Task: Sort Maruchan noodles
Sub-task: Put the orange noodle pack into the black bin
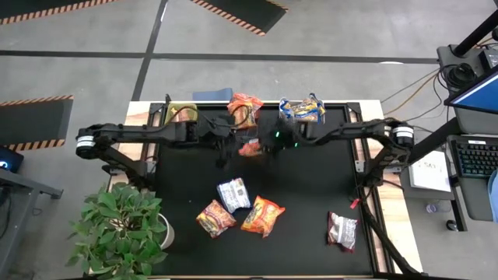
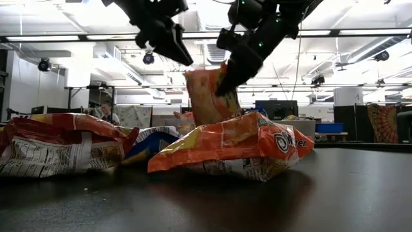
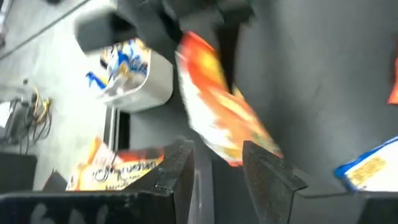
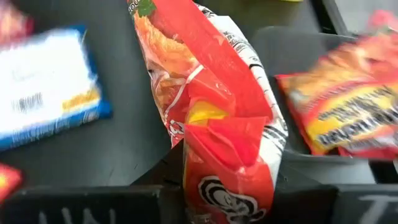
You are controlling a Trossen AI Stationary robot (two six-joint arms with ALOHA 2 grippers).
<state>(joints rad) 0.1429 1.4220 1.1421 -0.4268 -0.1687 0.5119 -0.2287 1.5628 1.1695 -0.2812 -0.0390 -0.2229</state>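
I see my right gripper pinching the top edge of an orange-red ramen packet, which hangs below it, up off the black table near the back. My left gripper hovers just beside the packet with its fingers apart, holding nothing. More packets lie flat nearer the front.
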